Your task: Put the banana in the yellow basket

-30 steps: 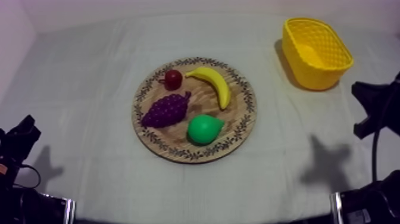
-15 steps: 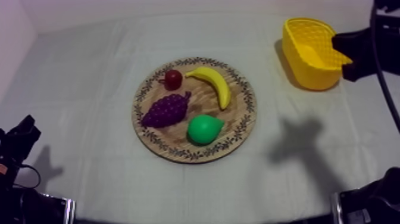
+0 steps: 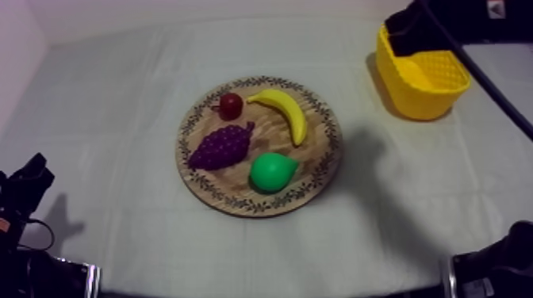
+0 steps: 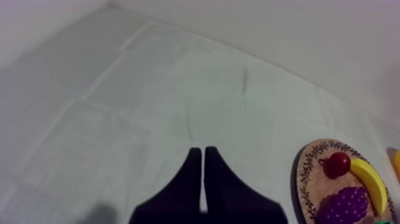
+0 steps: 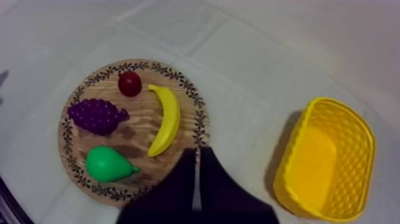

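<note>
Right wrist view — right claw (image 5: 197, 150) (closed, empty) hangs high near the basket.

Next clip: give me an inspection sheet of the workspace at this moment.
surface: grey-white cloth, fold lines, no spills seen.
job's things: banana lies on the wooden board; yellow basket upright, apart from the board, nothing seen inside.
clutter: grapes, pear and small red fruit on the board.
grippers: left gripper fingers together over bare cloth beside the board; right gripper fingers together, holding nothing, raised near the basket.
stray cables: a black one hanging by the right arm, near the basket.
surroundings: plain pale wall.
</note>
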`<state>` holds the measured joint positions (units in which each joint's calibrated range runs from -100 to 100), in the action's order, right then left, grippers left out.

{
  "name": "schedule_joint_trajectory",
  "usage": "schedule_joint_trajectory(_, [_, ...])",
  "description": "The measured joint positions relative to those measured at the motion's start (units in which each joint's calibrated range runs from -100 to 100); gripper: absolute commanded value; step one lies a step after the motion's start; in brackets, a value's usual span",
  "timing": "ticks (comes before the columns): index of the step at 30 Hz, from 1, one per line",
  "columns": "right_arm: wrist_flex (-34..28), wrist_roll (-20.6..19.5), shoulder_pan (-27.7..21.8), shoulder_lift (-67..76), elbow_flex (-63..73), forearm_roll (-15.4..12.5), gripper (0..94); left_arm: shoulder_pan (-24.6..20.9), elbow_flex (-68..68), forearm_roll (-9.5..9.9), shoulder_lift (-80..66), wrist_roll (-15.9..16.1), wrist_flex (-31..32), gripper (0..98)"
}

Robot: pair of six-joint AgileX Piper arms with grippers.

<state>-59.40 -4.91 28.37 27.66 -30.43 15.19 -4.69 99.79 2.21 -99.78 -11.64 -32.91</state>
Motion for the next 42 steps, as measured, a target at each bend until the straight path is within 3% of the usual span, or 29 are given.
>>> schedule_joint_trajectory(4, [-2.75,-1.21,0.67,-5.22,4.38,0.30,3.2,0.00,0.00,0.00,0.00,0.00,0.00,0.1])
schedule_joint_trajectory(17, [-11.68,-0.02,1.84,-18.99,20.03,-0.27,8.8,0.00,0.00,0.00,0.00,0.00,0.00,0.1])
schedule_joint_trajectory(20, [-12.67,-0.04,1.76,-20.99,22.45,-0.65,15.2,0.00,0.00,0.00,0.00,0.00,0.00,0.1])
schedule_joint_trajectory(25, [-12.78,-1.21,1.74,-23.75,24.05,-1.62,46.2,0.00,0.00,0.00,0.00,0.00,0.00,0.1])
schedule_joint_trajectory(28, [-12.85,-1.44,1.74,-24.68,24.26,-2.04,57.8,0.00,0.00,0.00,0.00,0.00,0.00,0.1])
schedule_joint_trajectory(35, [-11.80,-1.46,1.74,-25.86,23.78,-2.76,62.7,0.00,0.00,0.00,0.00,0.00,0.00,0.1])
schedule_joint_trajectory(42, [-9.92,-1.43,1.84,-27.40,22.87,-2.85,61.5,0.00,0.00,0.00,0.00,0.00,0.00,0.1])
